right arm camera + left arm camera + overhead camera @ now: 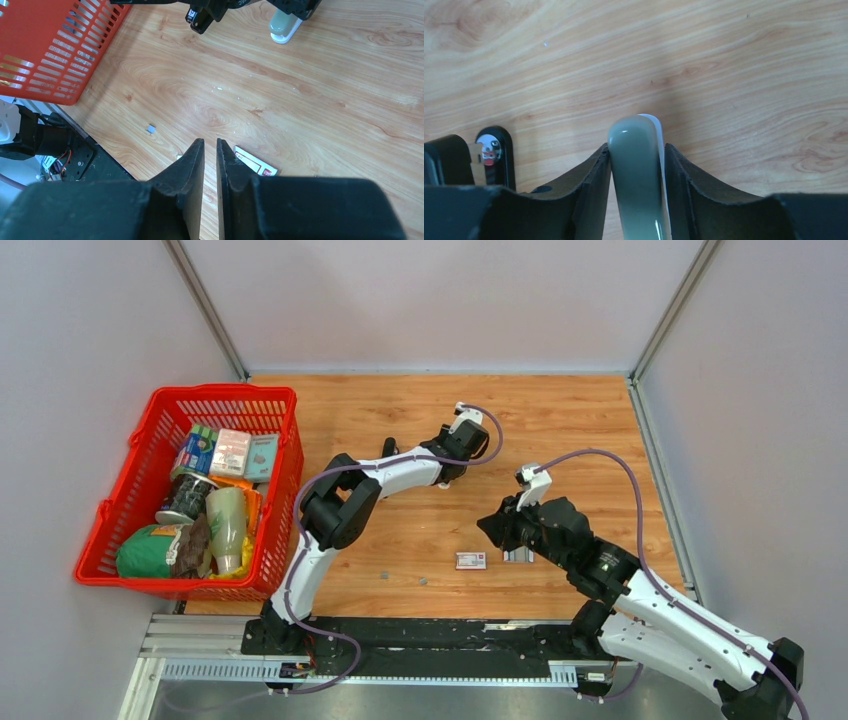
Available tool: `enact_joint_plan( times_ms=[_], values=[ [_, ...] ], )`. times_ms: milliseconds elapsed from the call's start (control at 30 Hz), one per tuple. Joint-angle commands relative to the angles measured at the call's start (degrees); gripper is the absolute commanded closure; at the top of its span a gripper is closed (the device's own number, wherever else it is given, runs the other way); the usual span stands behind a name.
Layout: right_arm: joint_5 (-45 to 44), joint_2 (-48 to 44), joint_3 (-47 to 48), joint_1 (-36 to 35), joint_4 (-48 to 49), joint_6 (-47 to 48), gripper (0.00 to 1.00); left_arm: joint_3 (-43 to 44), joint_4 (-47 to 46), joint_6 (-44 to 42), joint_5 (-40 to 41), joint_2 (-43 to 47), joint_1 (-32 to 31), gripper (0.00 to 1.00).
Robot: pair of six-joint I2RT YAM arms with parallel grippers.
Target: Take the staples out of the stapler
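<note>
My left gripper [636,165] is partly open around the stapler [636,170], a grey-green body with a white underside, resting on the wood table. The stapler also shows in the right wrist view [284,26], under the left gripper [452,465]. My right gripper [210,145] is shut with only a thin slit between its fingers and holds nothing; it hovers well above the middle of the table. A short silvery strip, apparently the staples [517,555], lies on the table partly under the right gripper. It is hidden in both wrist views.
A small printed white box [470,560] lies beside the right gripper and shows in the right wrist view [255,164]. A red basket [120,495] full of groceries stands at the left. Small bits [384,575] lie near the front edge.
</note>
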State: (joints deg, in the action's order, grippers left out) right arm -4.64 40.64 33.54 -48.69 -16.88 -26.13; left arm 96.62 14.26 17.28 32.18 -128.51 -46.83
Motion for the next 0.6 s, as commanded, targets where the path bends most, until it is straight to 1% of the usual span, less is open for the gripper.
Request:
enact_joint_plan(
  times_ms=[0,233,567],
  values=[
    [-0.8,-0.1,-0.8,-0.2,1.8,-0.3,0.81,-1.3,-0.7,2.0,-3.7,1.6,-0.2,0.48],
    [-0.8,-0.3,-1.2,-0.2,1.9,-0.5,0.77,-1.3,0.9,2.6,-6.7,3.9,-0.2,0.45],
    [-0.6,-0.3,-1.6,-0.3,2.3,-0.6,0.76,1.0,3.8,0.6,-6.9,5.5,0.2,0.47]
  ],
)
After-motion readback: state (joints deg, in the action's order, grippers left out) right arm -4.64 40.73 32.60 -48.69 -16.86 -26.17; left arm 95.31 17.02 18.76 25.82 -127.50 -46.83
